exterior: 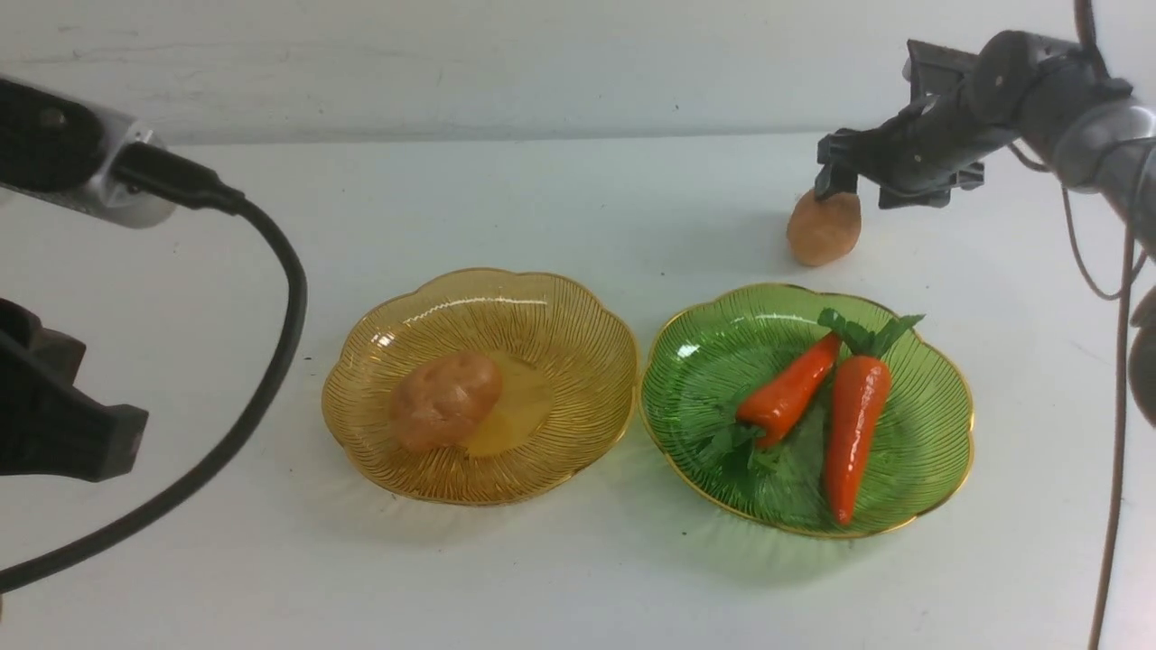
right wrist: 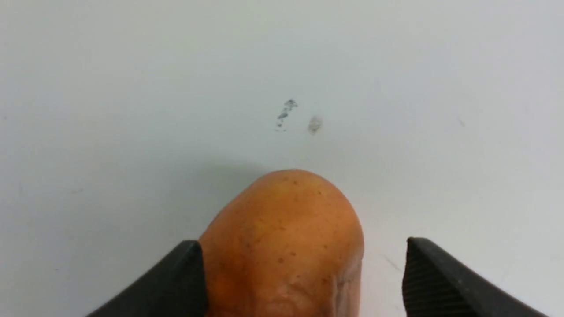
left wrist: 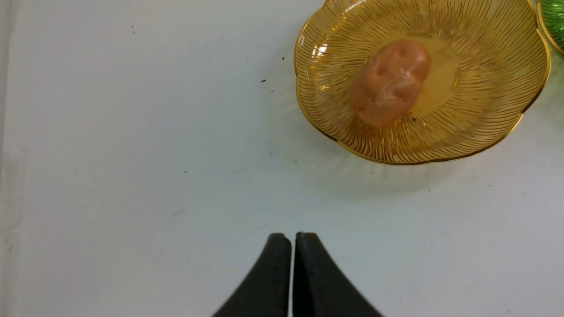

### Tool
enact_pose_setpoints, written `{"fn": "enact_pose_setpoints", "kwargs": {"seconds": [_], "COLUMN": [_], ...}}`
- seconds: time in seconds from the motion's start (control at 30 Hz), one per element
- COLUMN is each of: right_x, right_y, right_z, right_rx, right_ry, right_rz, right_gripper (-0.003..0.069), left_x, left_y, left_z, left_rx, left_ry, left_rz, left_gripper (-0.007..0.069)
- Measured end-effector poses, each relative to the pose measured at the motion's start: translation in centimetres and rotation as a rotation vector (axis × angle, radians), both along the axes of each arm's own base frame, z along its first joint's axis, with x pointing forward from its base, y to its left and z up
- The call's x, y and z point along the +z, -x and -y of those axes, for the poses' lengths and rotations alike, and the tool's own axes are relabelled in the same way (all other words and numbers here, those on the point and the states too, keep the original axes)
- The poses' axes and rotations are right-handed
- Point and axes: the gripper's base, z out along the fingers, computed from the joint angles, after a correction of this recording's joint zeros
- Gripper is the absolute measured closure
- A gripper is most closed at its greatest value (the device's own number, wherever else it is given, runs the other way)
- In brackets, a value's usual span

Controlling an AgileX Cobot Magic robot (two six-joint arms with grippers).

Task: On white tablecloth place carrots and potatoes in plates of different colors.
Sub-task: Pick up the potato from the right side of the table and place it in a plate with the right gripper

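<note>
On the white tablecloth (exterior: 560,199) an amber plate (exterior: 578,343) holds one tan potato (exterior: 445,400). To its right, a green plate (exterior: 695,379) holds two orange carrots (exterior: 788,393) (exterior: 853,433) lying side by side. A second potato (exterior: 824,230) is held just above the cloth behind the green plate. My right gripper (exterior: 835,185) is closed on it. In the right wrist view the potato (right wrist: 286,237) is between the two fingers. My left gripper (left wrist: 293,237) is shut and empty over bare cloth, short of the amber plate (left wrist: 506,127).
A thick black cable (exterior: 275,361) loops from the left arm over the table's left side. Thin cables (exterior: 1115,406) hang by the right arm. The table's back edge meets a pale wall (exterior: 542,54). Dark specks (right wrist: 286,112) mark the cloth beyond the potato.
</note>
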Motion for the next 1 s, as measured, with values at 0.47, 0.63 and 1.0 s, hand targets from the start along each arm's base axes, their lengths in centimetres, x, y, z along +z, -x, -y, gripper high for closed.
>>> {"fn": "enact_pose_setpoints", "kwargs": {"seconds": [0.47, 0.63, 1.0], "right_x": [-2.4, -2.3, 11.2], "right_y": [-0.3, -0.2, 2.9], "right_z": [-1.5, -1.6, -2.3], "right_rx": [-0.012, 0.007, 0.134], "right_ry": [-0.194, -0.169, -0.114], "right_rz": [-0.048, -0.04, 0.064], "right_gripper": [0.0118, 0.0157, 0.0157], "left_x": [0.0, 0.0, 0.0], "left_y": [0.0, 0.0, 0.0], "left_z": [0.0, 0.0, -0.1], "left_rx": [0.005, 0.006, 0.017], "left_ry": [0.005, 0.005, 0.009], "left_rz": [0.0, 0.0, 0.005], "left_gripper": [0.0628, 0.0628, 0.0628]}}
